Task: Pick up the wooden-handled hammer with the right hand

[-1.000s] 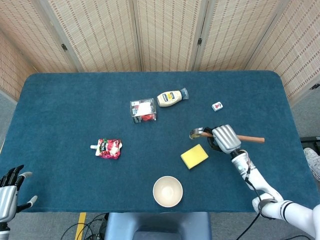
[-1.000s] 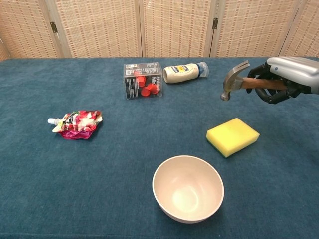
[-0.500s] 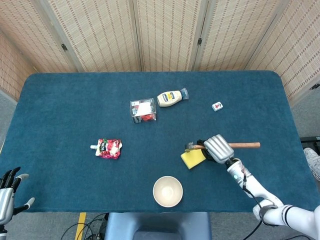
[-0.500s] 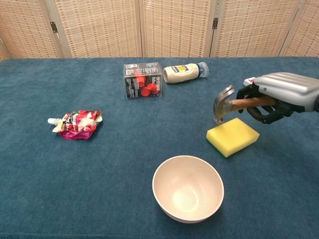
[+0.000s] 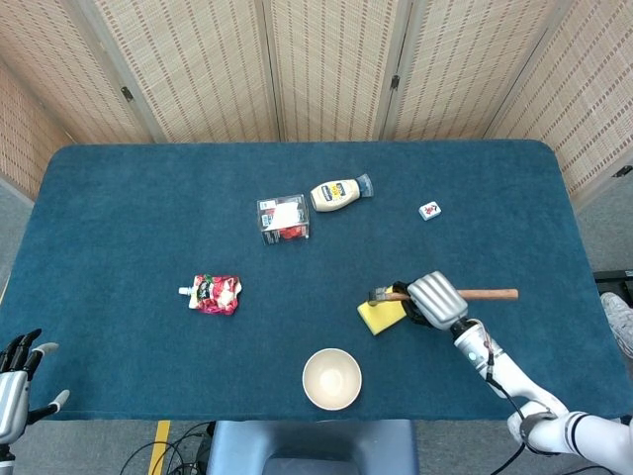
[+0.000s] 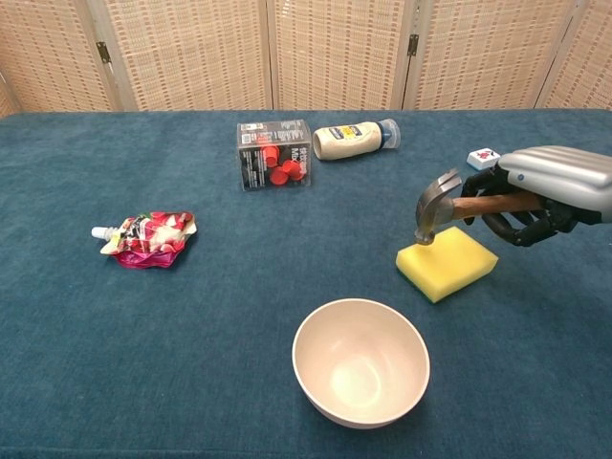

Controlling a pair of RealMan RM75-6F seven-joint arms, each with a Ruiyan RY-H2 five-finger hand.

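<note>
Hammer is off the desk right now, gripped by the right hand around its wooden handle, toward the near right part of the desk. Its metal head hangs just over the yellow sponge, pointing left, and from the head view the handle sticks out to the right past the hand. Can't tell if the head actually touches the sponge, though it looks super close.

Going near to far: the left hand hovers over the near left corner of the desk, fingers spread and holding nothing. Then there's a cream bowl close to the near edge, about the middle. The sponge is just behind and right of it. Over toward the left there's a crumpled red pouch with a white cap. Farther back in the middle is a clear box with red stuff inside, and a mayo-looking bottle lying on its side just right of it. A small white tile sits farther right, well apart from those two.
</note>
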